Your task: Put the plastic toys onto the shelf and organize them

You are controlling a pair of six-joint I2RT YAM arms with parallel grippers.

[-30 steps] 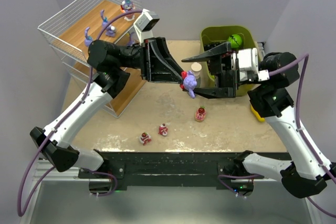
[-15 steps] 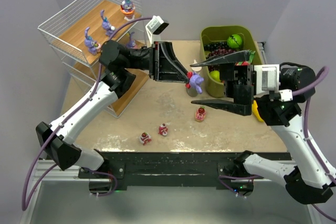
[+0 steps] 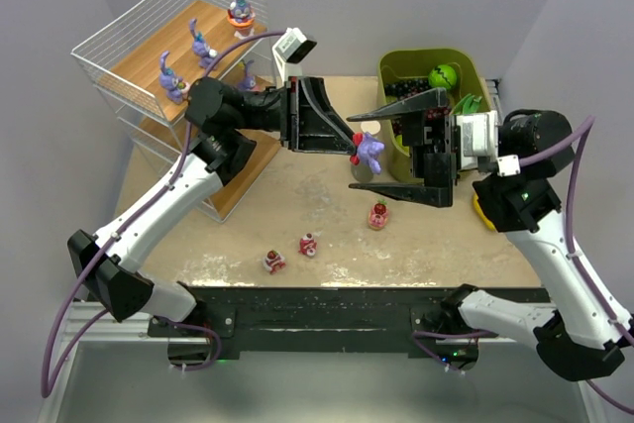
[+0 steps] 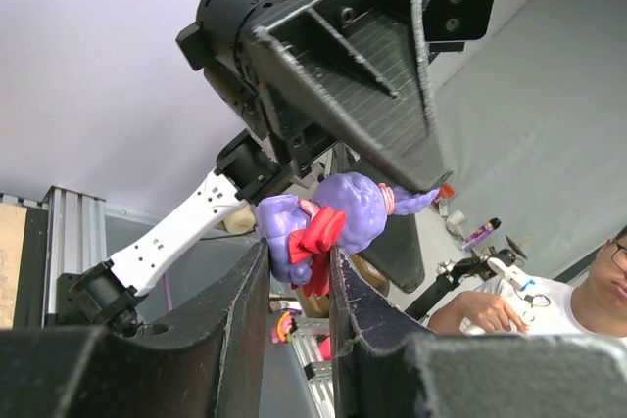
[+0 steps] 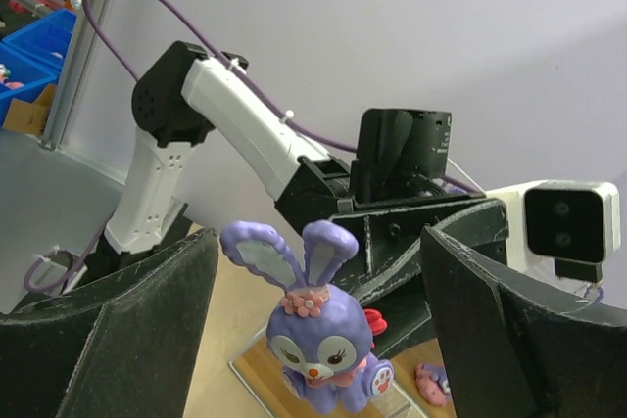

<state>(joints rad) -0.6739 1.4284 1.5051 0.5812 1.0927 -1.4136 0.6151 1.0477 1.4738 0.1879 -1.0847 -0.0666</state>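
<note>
Bunny [image 4: 348,210] pinched in the left claw [image 4: 297,269] hangs over the worktop [image 3: 297,200], right claw [image 5: 313,281] gaping wide around it.

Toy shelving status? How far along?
Done: four bunnies stand on the shelf. In hand: left end effector grips a purple bunny above the table, right end effector open around it. Left: three red-and-white pieces on the table.

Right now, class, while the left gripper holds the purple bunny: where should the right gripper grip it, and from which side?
Probably the purple bunny by its head, pinched across the cheeks below the ears, the right gripper coming from its face side. The left gripper clamps the body at the red bow; the ears are thin.
</note>
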